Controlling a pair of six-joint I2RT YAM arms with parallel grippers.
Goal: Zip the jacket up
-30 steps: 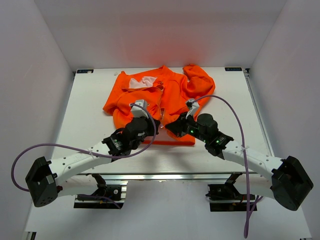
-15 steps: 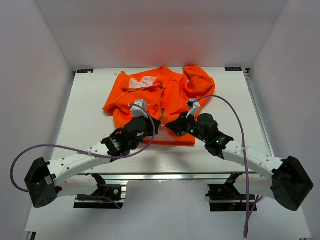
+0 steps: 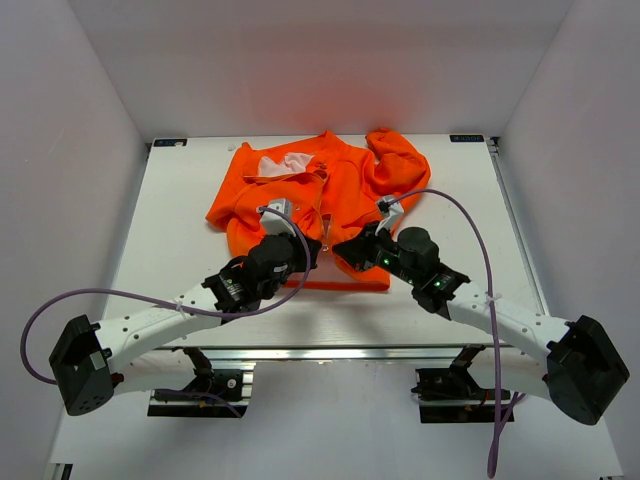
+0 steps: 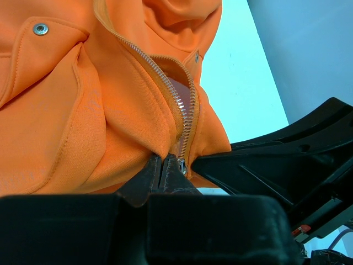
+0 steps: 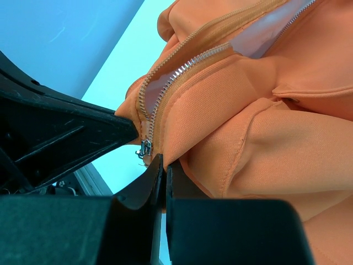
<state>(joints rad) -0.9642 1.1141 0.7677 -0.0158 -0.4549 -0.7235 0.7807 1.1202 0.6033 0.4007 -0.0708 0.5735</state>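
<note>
The orange jacket (image 3: 330, 185) lies spread on the white table, its pale lining showing near the collar. Its front zipper (image 4: 185, 118) is open, with the metal slider (image 5: 145, 148) at the bottom hem. My left gripper (image 4: 163, 164) is shut on the hem fabric just left of the zipper's lower end. My right gripper (image 5: 165, 165) is shut on the hem fabric just right of the slider. Both grippers (image 3: 330, 252) meet at the jacket's near edge and hold the hem well above the table.
The white table (image 3: 180, 220) is boxed in by white walls at the left, right and back. Purple cables loop from both arms. A metal rail runs along the table's near edge (image 3: 330, 352).
The right gripper has shifted slightly up and right with the hem. The left arm and the jacket look nearly unchanged.
</note>
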